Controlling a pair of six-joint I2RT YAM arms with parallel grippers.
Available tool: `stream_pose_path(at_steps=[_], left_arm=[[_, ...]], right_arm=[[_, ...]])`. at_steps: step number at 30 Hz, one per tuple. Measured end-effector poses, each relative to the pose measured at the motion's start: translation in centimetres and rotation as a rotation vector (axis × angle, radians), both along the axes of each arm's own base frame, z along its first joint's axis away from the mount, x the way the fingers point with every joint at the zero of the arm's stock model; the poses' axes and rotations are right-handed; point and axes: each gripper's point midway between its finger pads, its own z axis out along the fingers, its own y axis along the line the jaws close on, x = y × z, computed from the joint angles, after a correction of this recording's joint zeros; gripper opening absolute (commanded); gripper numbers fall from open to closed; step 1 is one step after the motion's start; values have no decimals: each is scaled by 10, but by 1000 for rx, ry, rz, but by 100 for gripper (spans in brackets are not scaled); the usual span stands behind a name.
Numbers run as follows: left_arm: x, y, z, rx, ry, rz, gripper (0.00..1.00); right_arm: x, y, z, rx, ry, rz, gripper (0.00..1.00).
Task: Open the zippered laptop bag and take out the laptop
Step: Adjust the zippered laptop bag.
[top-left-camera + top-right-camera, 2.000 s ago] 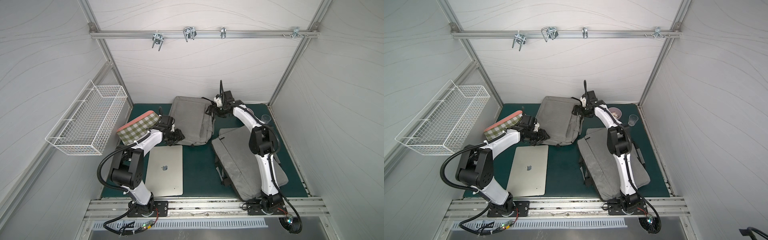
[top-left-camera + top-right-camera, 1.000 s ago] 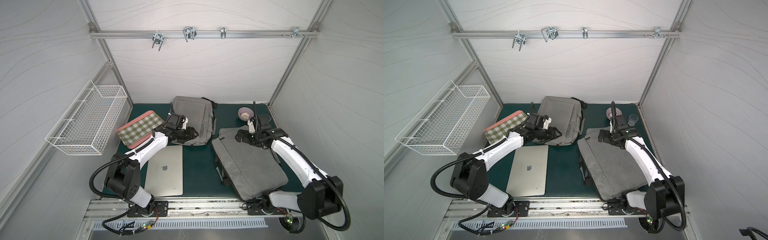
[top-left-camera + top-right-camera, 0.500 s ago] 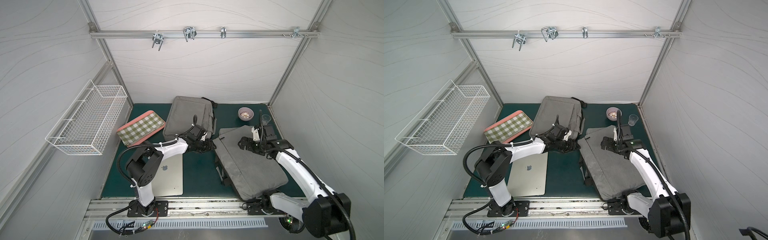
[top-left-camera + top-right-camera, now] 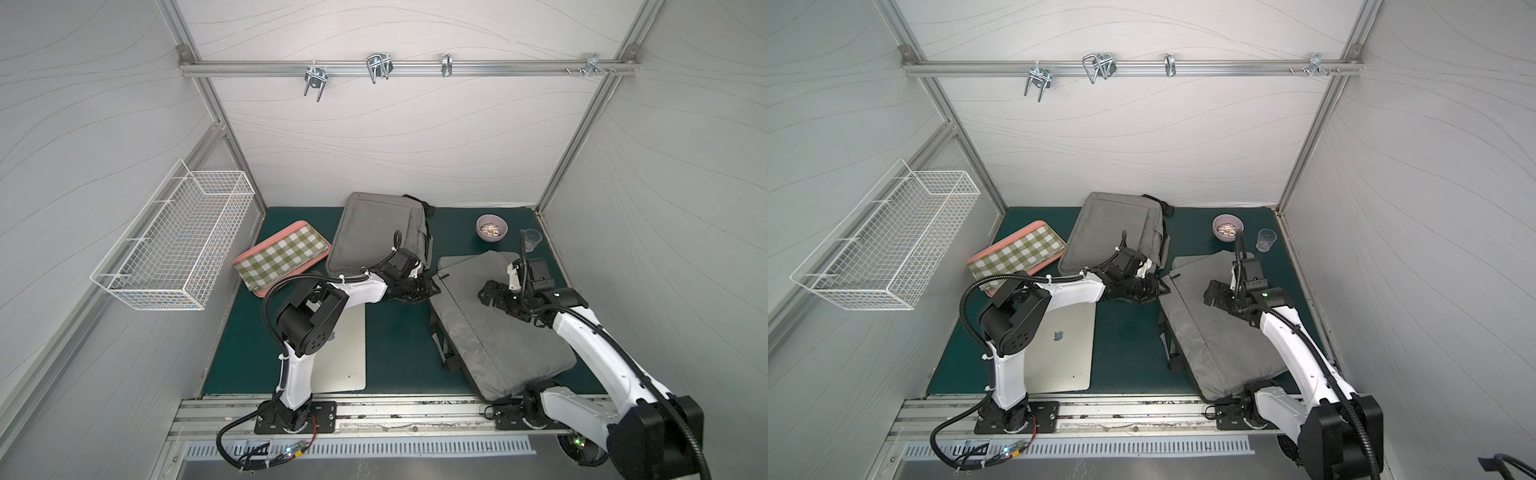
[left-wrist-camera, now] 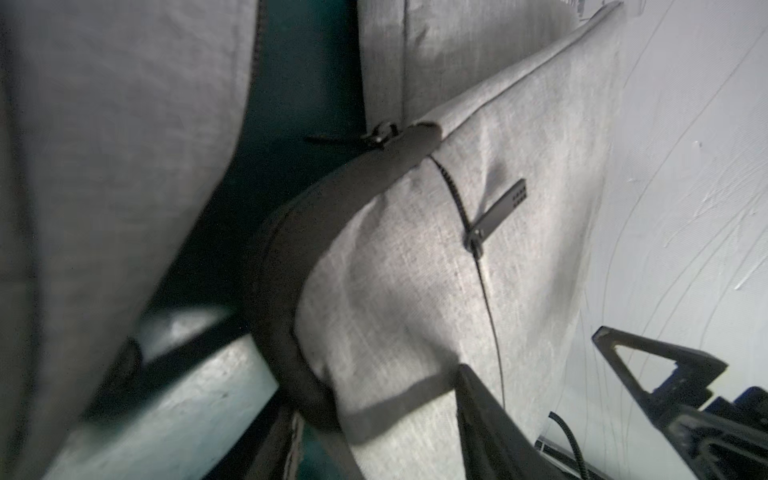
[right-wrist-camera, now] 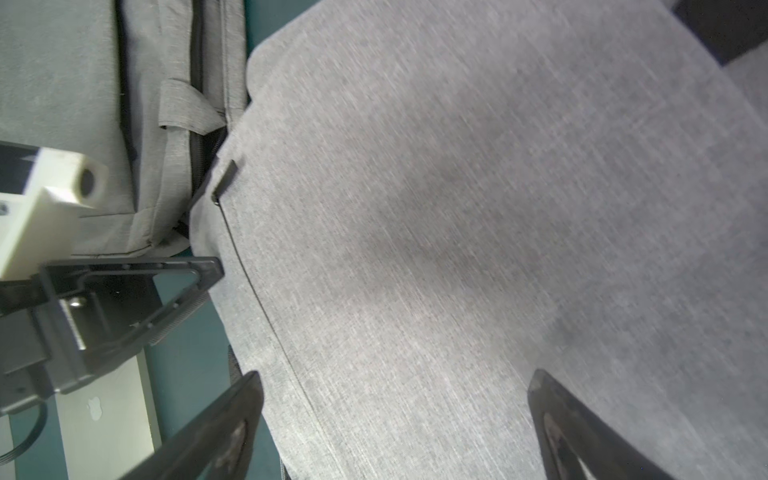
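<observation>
Laptop bag (image 4: 498, 332), the grey one lying flat on the green mat (image 4: 395, 332) on the right arm's side, looks zipped shut. The left gripper (image 4: 430, 286) sits at the corner nearest the second bag (image 4: 378, 237), fingers part-way apart and holding nothing. From the wrist view I can't quite tell whether one finger touches the cloth. Two pulls sit close together there: the main zip pull (image 5: 380, 135) by the dark edge band and the pocket pull (image 5: 496, 212) on the top face. Closing on the wrong one would open only the pocket. The right gripper (image 6: 395, 436) hangs wide open over the bag, not pressing, so a tug could drag the whole bag along.
</observation>
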Motion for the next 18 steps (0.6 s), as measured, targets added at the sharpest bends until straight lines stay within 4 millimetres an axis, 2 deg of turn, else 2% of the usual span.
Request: stream_pose_path(at_steps=[5, 10, 13, 18], left_arm=[[4, 1, -4, 2, 10, 10, 21], [9, -2, 5, -5, -7, 0, 4], [12, -4, 11, -3, -22, -13, 0], [14, -7, 27, 8, -54, -43, 0]], right_arm=[[-4, -6, -6, 10, 20, -41, 99], [-5, -9, -5, 33, 24, -77, 99], [-7, -12, -6, 43, 38, -112, 99], [-18, -27, -14, 12, 101, -212, 99]])
